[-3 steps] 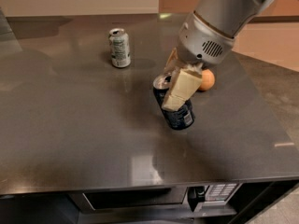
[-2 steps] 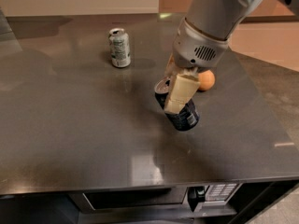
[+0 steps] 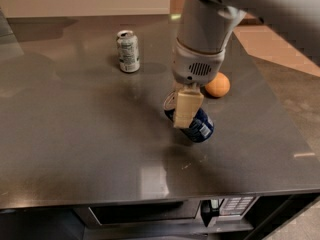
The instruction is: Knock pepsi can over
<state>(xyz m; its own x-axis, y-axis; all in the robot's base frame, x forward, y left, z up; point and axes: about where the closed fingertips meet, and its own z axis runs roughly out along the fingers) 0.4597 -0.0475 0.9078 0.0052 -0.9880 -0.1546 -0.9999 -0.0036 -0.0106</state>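
Note:
The pepsi can is dark blue with a silver top. It is held tilted in my gripper over the dark grey table, near the middle right, with its top pointing up and to the left. My gripper hangs from the grey wrist directly over it. Its cream tip lies against the can's upper end and hides part of it.
A pale silver-green can stands upright at the back left of the pepsi can. An orange sits just behind and to the right of the gripper. The table's front edge runs below, with an appliance panel under it.
The pepsi can has leaned further over, with its base moving right. The arm has swung more upright above it. The other can and the orange have not moved.

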